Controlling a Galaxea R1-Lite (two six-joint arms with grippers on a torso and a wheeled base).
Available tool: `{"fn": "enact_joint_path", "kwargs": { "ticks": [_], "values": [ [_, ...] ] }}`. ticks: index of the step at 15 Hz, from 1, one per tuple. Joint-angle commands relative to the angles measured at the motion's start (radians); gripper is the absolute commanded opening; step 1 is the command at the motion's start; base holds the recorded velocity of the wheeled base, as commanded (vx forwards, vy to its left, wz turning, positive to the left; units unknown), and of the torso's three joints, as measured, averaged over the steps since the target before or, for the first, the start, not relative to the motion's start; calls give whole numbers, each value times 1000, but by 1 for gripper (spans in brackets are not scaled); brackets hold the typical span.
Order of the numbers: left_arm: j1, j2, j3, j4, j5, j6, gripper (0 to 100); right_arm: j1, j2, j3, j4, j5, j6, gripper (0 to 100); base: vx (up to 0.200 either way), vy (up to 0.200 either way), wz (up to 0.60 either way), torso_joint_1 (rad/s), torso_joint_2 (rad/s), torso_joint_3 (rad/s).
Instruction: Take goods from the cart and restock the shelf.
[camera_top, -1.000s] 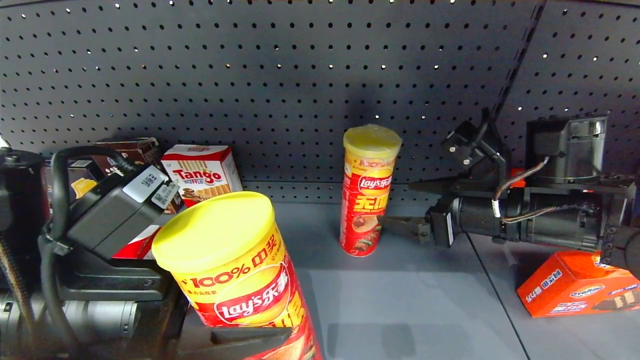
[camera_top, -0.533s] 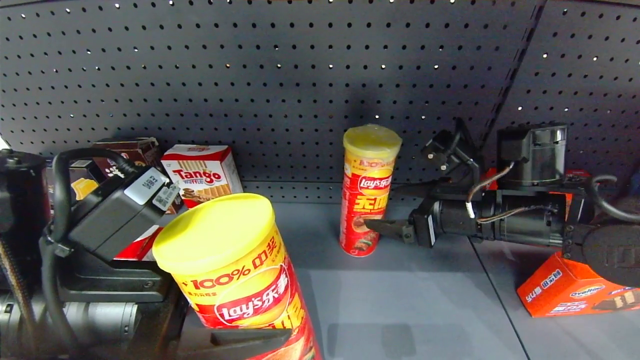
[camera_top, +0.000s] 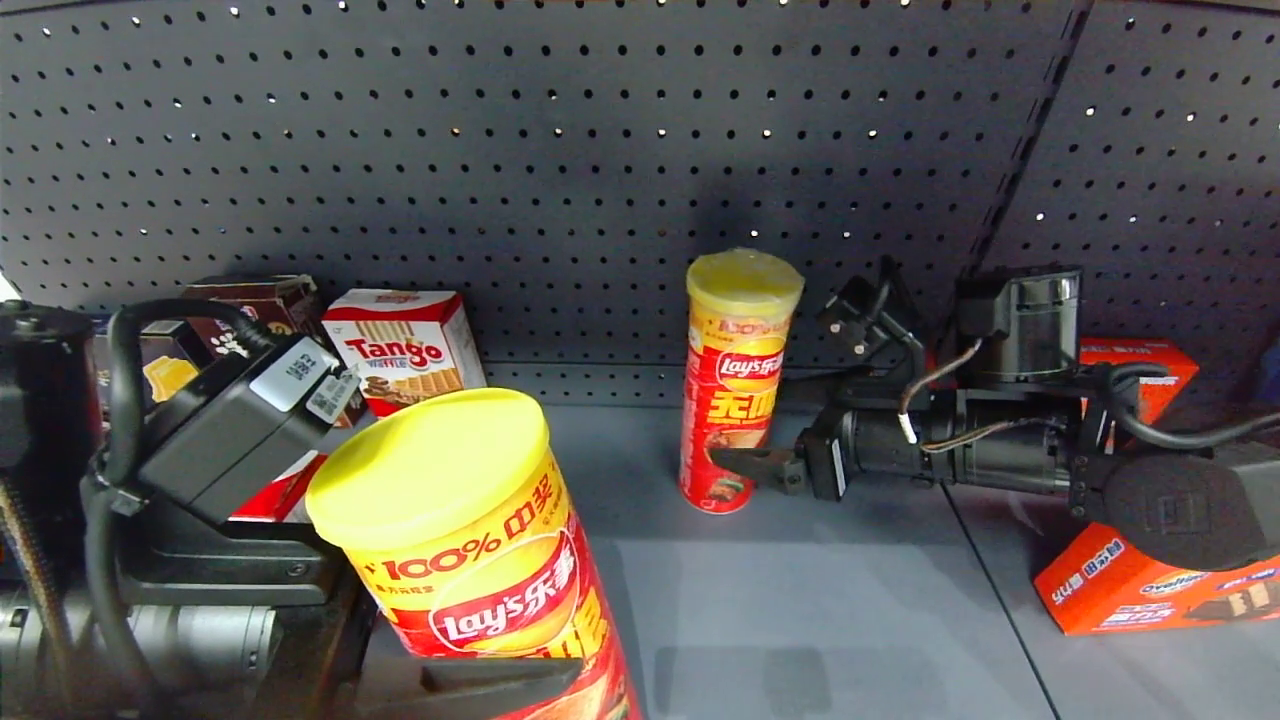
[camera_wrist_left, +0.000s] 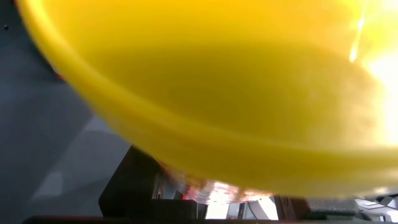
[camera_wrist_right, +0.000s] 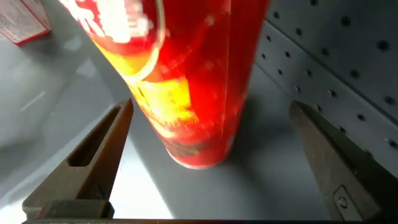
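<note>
A tall red chip can with a yellow lid (camera_top: 738, 380) stands upright on the grey shelf (camera_top: 850, 600), close to the pegboard. My right gripper (camera_top: 757, 422) is open and reaches in from the right at the can's lower half. In the right wrist view the can (camera_wrist_right: 199, 81) sits between the two fingers (camera_wrist_right: 93, 162), with a gap on each side. A second, closer chip can (camera_top: 470, 540) is held tilted at the lower left, with my left gripper (camera_top: 480, 672) shut on its body. Its yellow lid (camera_wrist_left: 236, 93) looms close in the left wrist view.
A red and white wafer box (camera_top: 405, 345) and a dark brown box (camera_top: 250, 300) stand at the back left. Orange boxes lie at the right, one near the front (camera_top: 1150, 585) and one at the back (camera_top: 1145, 365). The pegboard wall (camera_top: 600, 150) closes off the back.
My right gripper has moved left along the shelf, and its open fingers now straddle the standing can. The left arm and its can have stayed put.
</note>
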Motion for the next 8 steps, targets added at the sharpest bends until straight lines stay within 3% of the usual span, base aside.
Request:
{"fn": "enact_joint_path", "kwargs": {
  "ticks": [1, 8],
  "values": [
    [0, 1, 1, 0, 0, 0, 0, -1, 32, -9, -13, 6, 0, 100, 0, 0, 0, 0, 0, 0],
    [3, 1, 4, 1, 0, 0, 0, -1, 97, -55, -24, 34, 0, 100, 0, 0, 0, 0, 0, 0]
  ]
}}
